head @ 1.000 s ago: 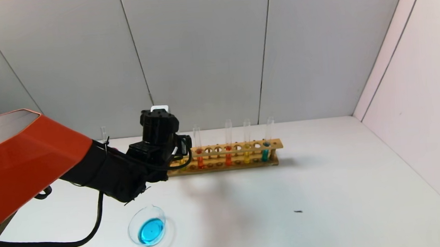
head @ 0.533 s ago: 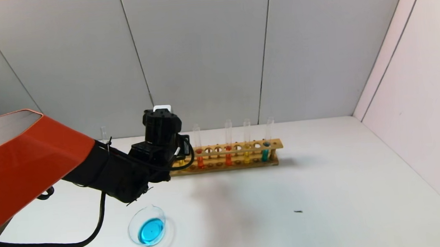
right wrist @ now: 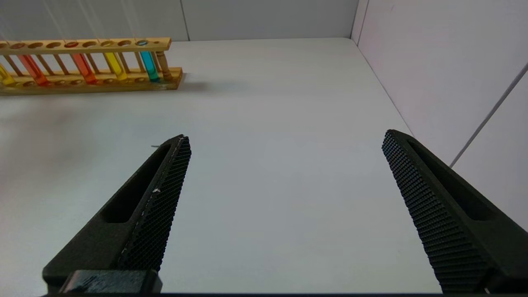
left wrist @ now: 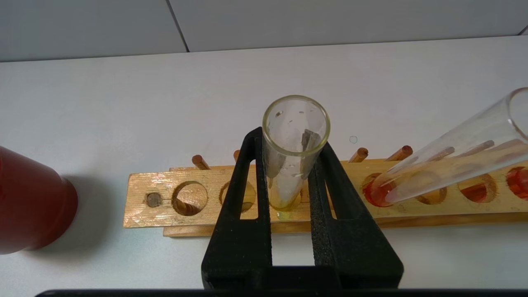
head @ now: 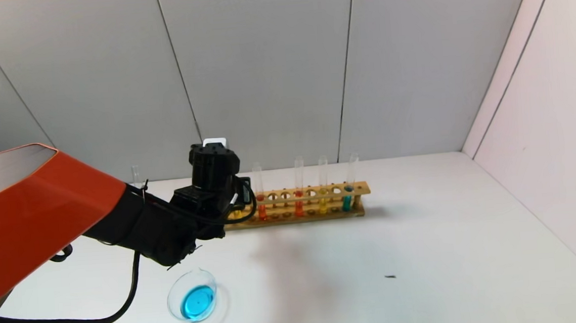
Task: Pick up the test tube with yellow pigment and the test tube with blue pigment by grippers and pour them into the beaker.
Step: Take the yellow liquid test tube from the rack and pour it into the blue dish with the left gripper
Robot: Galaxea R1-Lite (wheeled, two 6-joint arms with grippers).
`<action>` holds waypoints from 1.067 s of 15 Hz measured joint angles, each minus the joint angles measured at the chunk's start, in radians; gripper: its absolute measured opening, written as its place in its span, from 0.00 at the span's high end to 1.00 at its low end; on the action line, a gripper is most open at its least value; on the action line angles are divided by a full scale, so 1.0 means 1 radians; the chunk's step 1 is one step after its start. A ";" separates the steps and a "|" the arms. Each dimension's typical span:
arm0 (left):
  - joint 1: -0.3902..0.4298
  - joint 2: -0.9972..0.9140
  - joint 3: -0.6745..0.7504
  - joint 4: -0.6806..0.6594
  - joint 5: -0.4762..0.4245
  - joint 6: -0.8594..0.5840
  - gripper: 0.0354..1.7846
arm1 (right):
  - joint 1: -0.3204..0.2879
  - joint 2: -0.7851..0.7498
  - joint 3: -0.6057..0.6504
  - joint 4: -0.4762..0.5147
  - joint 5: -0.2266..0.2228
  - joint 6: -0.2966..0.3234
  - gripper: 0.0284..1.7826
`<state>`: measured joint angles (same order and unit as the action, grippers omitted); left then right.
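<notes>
My left gripper (left wrist: 291, 142) is shut on the test tube with yellow pigment (left wrist: 293, 165). The tube stands upright in a hole near the left end of the wooden rack (left wrist: 165, 214), a yellow tint at its base. In the head view the left gripper (head: 234, 201) is at that rack end and its wrist hides the tube. A second yellow tube (head: 324, 202) and the test tube with blue pigment (head: 347, 198) stand near the rack's right end. The beaker (head: 174, 290) holds blue liquid on the table below the left wrist. My right gripper (right wrist: 285, 136) is open and empty over bare table.
Two orange-red tubes (head: 261, 209) (head: 298, 204) stand in the rack; one leans close to the held tube in the left wrist view (left wrist: 445, 165). A dark red cup (left wrist: 29, 202) stands just beyond the rack's left end. The side wall (head: 543, 113) bounds the table on the right.
My left wrist has shifted a little to the right along the rack's left end. The beaker, the rack and the other tubes have not moved.
</notes>
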<state>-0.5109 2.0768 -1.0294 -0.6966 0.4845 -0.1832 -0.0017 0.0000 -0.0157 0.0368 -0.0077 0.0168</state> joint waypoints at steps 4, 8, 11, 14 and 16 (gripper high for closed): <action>0.000 -0.016 -0.005 0.020 0.006 0.023 0.84 | 0.000 0.000 0.000 0.000 0.000 0.000 0.05; 0.000 -0.043 -0.026 0.079 0.006 0.030 0.84 | 0.000 0.000 0.000 0.000 0.000 0.000 0.05; 0.001 -0.065 -0.063 0.141 0.006 0.032 0.84 | 0.000 0.000 0.000 0.000 0.000 0.000 0.05; 0.001 -0.089 -0.101 0.202 0.008 0.031 0.84 | 0.000 0.000 0.000 0.000 0.000 0.000 0.05; 0.001 -0.104 -0.127 0.234 0.010 0.032 0.84 | 0.000 0.000 0.000 0.000 0.000 0.000 0.05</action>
<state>-0.5094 1.9728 -1.1568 -0.4621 0.4940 -0.1515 -0.0017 0.0000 -0.0157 0.0368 -0.0081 0.0168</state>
